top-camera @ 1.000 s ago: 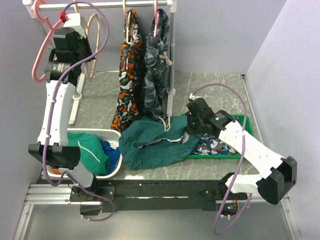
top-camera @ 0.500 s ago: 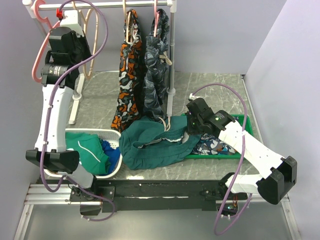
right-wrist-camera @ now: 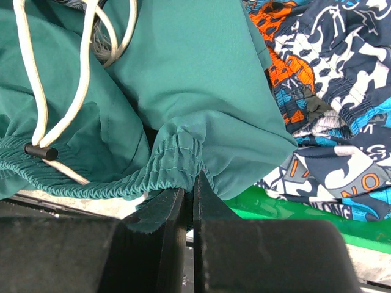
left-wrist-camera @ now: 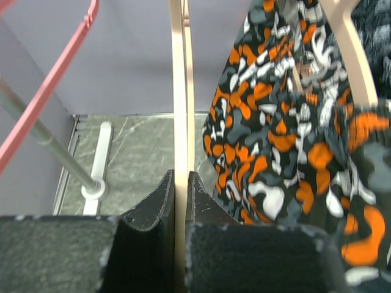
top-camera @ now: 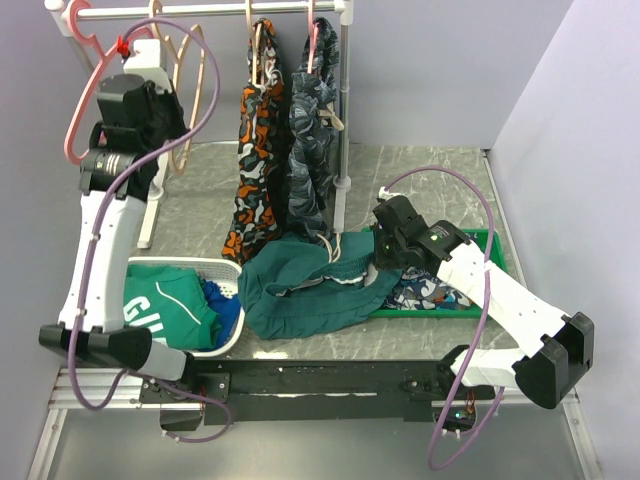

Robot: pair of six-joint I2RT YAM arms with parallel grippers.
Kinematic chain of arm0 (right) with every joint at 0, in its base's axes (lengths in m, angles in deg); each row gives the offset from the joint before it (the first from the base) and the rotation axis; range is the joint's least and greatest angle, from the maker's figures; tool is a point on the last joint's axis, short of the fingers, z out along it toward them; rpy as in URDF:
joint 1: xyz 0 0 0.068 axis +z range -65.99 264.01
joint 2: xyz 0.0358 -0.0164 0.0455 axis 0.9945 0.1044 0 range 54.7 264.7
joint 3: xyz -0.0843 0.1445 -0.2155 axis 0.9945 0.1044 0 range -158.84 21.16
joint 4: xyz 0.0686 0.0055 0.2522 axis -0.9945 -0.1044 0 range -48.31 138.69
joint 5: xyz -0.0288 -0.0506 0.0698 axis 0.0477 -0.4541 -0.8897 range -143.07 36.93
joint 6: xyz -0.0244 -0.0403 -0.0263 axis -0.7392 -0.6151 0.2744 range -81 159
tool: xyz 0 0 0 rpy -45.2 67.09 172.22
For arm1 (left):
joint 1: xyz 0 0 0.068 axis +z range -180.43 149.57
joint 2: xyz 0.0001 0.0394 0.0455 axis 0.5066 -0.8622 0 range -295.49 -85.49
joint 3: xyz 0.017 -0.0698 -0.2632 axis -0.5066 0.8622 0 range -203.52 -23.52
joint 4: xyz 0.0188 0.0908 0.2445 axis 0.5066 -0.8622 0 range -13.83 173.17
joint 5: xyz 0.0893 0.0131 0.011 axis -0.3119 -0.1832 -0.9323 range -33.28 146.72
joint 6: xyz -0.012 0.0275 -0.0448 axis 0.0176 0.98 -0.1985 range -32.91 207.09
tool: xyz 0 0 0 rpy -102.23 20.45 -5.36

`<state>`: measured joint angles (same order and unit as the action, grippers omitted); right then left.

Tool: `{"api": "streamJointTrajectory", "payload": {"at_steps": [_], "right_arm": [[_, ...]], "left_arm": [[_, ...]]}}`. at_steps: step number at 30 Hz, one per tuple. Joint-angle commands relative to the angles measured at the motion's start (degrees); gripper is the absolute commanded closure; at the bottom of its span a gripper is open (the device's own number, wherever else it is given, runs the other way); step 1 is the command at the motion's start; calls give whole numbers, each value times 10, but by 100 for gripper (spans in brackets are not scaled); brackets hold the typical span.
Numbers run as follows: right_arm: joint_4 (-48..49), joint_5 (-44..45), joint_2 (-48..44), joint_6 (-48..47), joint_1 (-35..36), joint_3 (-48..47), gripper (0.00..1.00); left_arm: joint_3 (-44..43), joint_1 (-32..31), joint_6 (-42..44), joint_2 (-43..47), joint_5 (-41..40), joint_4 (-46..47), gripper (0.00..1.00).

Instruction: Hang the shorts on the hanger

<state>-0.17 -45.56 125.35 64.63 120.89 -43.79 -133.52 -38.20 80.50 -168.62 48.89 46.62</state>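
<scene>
The tan hanger hangs from the rail at the back left. My left gripper is shut on its thin beige bar, which runs straight up between the pads of the gripper. The dark teal shorts lie crumpled on the table in front of the rack. My right gripper is shut on the gathered waistband at their right edge. In the right wrist view the teal fabric and its white drawstring fill the frame above the gripper.
A pink hanger, orange camouflage shorts and grey camouflage shorts hang on the rail; the rack post stands mid-table. A white basket holds a green lettered garment. A green tray holds patterned clothes.
My left arm has shifted left and a little lower at the rail with the hanger held, uncovering the lettered garment in the basket. The right arm and shorts have not moved.
</scene>
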Motion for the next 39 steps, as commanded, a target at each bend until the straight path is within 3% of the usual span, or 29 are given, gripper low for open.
{"api": "streamJointTrajectory", "payload": {"at_steps": [1,16,19,22,25,26,28,31,39], "right_arm": [[10,9,-9,-5,5,-24,93],[11,37,-29,13,5,-12,93],[7,43,-39,20,5,-9,93],[9,48,-51,27,5,-1,93],[8,54,-58,35,5,2,93],[8,58,-61,40,5,6,93],[10,65,-72,54,5,11,94],[21,69,-94,71,5,28,95],[40,90,-118,113,4,67,95]], "left_arm": [[35,-6,1,67,-1,36,99],[158,-27,-66,314,33,-65,99],[176,-27,-82,376,86,-61,99],[189,-24,-103,423,199,-42,99],[198,21,-127,443,373,-26,99],[195,60,-125,445,400,-32,99],[210,55,-147,450,432,-12,99],[223,31,-153,441,434,-4,99],[196,-158,-103,368,313,-46,99]]}}
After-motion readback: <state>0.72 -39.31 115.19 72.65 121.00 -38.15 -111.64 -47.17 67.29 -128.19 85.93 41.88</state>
